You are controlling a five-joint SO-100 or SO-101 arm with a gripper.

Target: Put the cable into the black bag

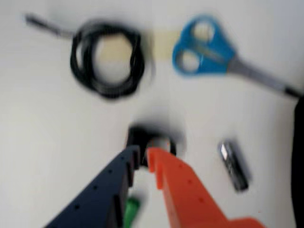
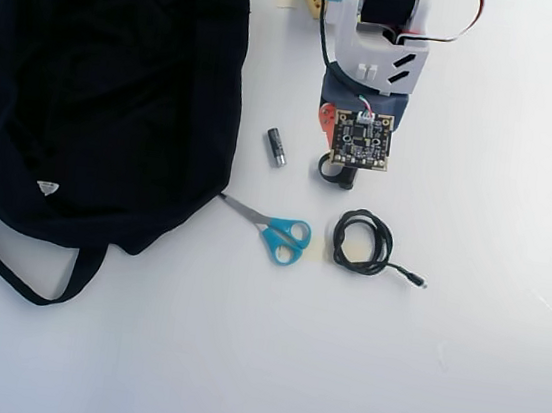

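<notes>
surface: white table (image 2: 475,392), smooth and matte.
bag: black bag (image 2: 109,85), soft crumpled cloth, at the left in the overhead view.
cable: cable (image 2: 362,242), thin black coil, on the table right of the scissors (image 2: 280,235), well apart from the bag.
gripper: gripper (image 1: 144,154), navy and orange fingers nearly together over a small dark object (image 1: 154,140), perhaps pinching it; blurred.
battery: battery (image 2: 276,147), small metal cylinder.

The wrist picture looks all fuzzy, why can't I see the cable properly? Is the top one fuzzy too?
In the wrist view everything is smeared: the coiled cable, the scissors and the fingers have soft edges, likely motion blur. The overhead view is sharp and evenly lit; the cable shows clearly, while the black bag is too dark for detail.
</notes>
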